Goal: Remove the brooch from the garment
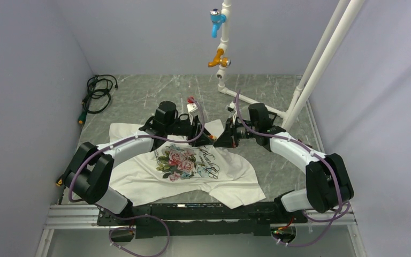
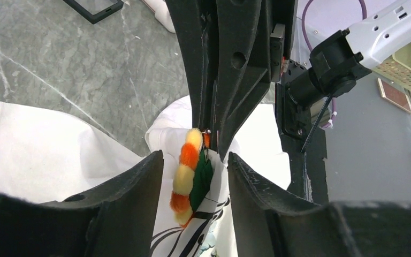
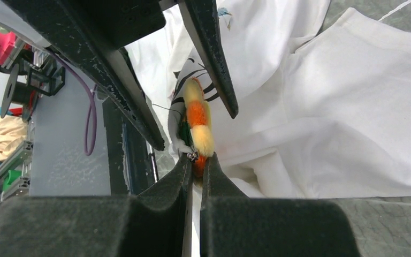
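Fluffy orange-and-yellow brooch [image 2: 184, 176], green-backed, pinched by right pincer [image 3: 198, 159]; left pincer [image 2: 195, 157] gapes around it.

Black script [image 1: 210, 169] on garment [image 1: 134, 179] print: illegible. No other text readable.

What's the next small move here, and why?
Likely close the left gripper on the brooch, so the right gripper can let go. The right gripper's jaws are shut on the brooch's edge, the left gripper stands open on either side without gripping, and the brooch sits against the garment.
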Robot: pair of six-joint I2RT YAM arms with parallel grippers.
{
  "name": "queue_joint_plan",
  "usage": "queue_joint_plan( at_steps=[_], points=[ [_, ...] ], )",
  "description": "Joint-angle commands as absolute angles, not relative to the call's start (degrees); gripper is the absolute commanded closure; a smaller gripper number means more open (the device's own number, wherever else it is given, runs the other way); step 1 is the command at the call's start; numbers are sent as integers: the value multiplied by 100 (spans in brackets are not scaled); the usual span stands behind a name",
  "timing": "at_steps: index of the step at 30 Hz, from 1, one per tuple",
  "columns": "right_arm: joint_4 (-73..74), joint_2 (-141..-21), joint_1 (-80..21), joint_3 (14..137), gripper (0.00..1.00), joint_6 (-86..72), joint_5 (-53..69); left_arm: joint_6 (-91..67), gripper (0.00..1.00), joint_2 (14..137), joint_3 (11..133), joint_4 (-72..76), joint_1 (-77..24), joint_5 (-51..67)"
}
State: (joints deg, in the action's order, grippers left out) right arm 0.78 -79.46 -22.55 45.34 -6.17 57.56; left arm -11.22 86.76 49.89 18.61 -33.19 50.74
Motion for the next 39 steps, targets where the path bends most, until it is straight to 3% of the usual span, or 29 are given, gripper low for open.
queue_joint_plan(
  at_steps=[1,5,10,15,29,39],
  points=[
    [-200,-7590,-2258,4489,100,-255,6090,-844,52,8635,5246,1761,-3356,5321],
    [128,-7512,-2284,4556,100,360,6187,-931,67,8648,5195,1990,-3356,5576],
    [540,-7455,-2369,4623,100,1109,6079,-862,76,8652,5226,1978,-3353,5791],
    [637,-7365,-2522,4604,100,1603,5858,-727,70,8631,5311,1851,-3374,5893],
    [389,-7209,-2604,4501,100,1634,5660,190,65,8596,5452,908,-3524,5688],
    [472,-7219,-2610,4529,100,1726,5662,123,89,8602,5420,937,-3524,5768]
  ],
)
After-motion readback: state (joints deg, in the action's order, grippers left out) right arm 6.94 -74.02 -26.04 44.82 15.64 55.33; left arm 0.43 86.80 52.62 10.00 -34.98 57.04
